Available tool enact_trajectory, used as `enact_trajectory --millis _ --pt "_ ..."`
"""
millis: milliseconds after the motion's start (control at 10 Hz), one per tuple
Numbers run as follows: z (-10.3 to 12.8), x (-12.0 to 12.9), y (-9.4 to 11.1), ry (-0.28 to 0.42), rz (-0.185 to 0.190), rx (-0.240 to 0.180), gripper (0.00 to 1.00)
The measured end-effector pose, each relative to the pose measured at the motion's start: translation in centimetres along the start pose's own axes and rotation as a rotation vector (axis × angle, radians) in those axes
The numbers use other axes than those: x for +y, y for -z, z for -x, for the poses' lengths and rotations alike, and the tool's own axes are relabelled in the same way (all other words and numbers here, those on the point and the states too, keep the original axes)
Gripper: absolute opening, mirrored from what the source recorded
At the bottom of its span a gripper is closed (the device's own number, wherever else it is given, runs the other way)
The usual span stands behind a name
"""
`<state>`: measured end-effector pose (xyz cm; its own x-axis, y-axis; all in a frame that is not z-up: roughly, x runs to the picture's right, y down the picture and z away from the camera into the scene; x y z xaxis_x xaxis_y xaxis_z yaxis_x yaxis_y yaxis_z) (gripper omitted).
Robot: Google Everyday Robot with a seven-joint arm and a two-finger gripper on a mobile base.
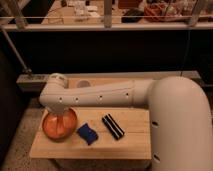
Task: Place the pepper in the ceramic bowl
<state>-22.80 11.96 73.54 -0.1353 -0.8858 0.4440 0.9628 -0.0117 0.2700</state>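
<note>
The ceramic bowl (54, 129) is a round, shallow orange-red bowl at the left end of the wooden table (132, 145). My white arm reaches in from the right, bends at an elbow (55, 92) and points down into the bowl. My gripper (63, 119) is low over the inside of the bowl, at its back part. I cannot pick out the pepper: it is hidden by the gripper or blends with the bowl's colour.
A blue block (88, 133) lies just right of the bowl. A black bar with white stripes (113, 127) lies further right. A power strip (31, 78) sits on the ledge behind the table. The table's left edge drops to speckled floor.
</note>
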Motion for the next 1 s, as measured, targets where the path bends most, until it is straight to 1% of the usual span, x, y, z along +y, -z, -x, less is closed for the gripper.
enact_trajectory --millis 100,200,300,800,900,1000 --pt "-0.07 0.03 -0.16 -0.001 -0.001 -0.001 0.15" --pt "-0.13 -0.02 -0.29 0.0 -0.002 -0.002 0.23" --pt "-0.17 -0.16 -0.4 0.001 -0.003 -0.003 0.25" --pt "-0.45 -0.15 -0.96 0.0 -0.006 -0.006 0.25" --pt "-0.51 -0.17 -1.05 -0.001 -0.006 -0.006 0.29" --pt "-0.53 -0.27 -1.15 0.0 -0.007 -0.006 0.36"
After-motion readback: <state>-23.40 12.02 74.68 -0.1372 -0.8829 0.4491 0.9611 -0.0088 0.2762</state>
